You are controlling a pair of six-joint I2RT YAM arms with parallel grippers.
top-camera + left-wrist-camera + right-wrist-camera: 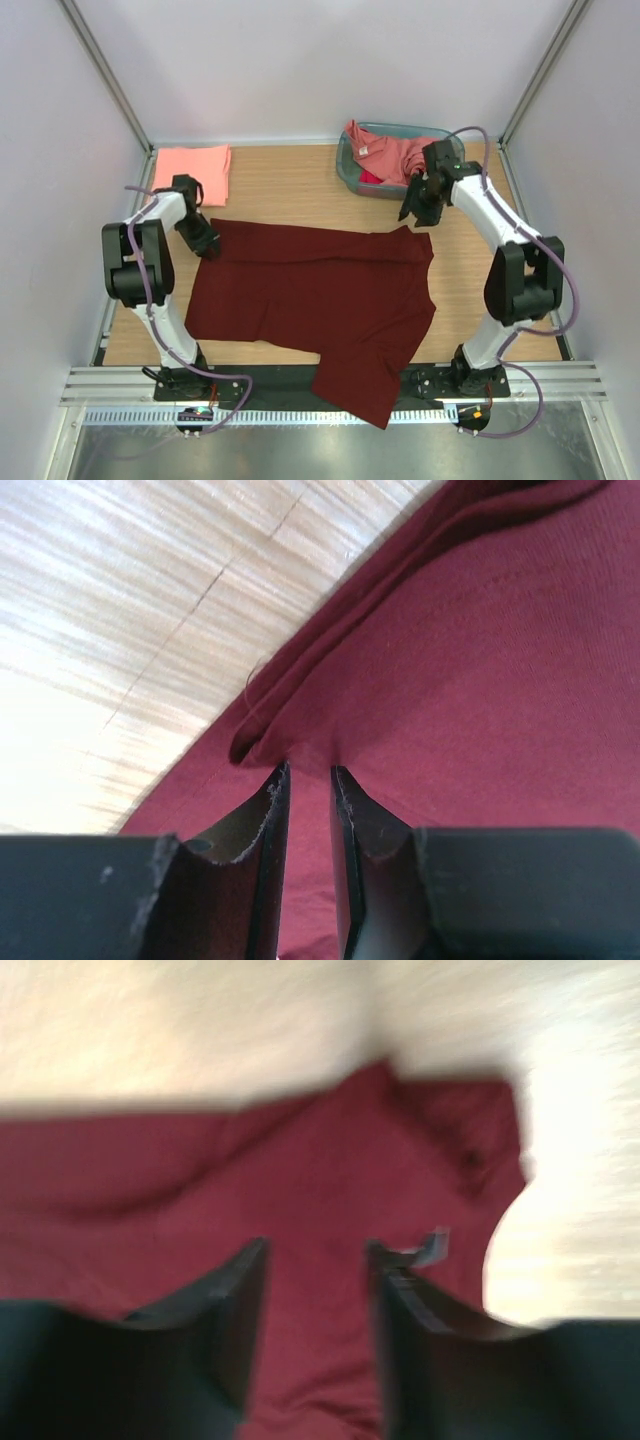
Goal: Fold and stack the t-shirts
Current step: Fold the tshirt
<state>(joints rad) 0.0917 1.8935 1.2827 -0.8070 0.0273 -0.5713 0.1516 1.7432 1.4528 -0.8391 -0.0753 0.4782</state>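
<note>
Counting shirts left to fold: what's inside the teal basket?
Crumpled salmon-pink cloth fills the teal basket and spills over its far-left corner, with a brighter pink patch near the front. How many shirts that makes cannot be told, and the right arm covers the basket's right part.

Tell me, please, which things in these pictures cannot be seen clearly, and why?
- Top view: how many pink t-shirts lie in the basket; they are bunched, and the right arm covers part.
- Right wrist view: motion blur; the small tag on the maroon t-shirt, near the right pincer, is unreadable.
- Left wrist view: the left pincer hides part of the cloth below it; frame edges cut off the shirt.
</note>
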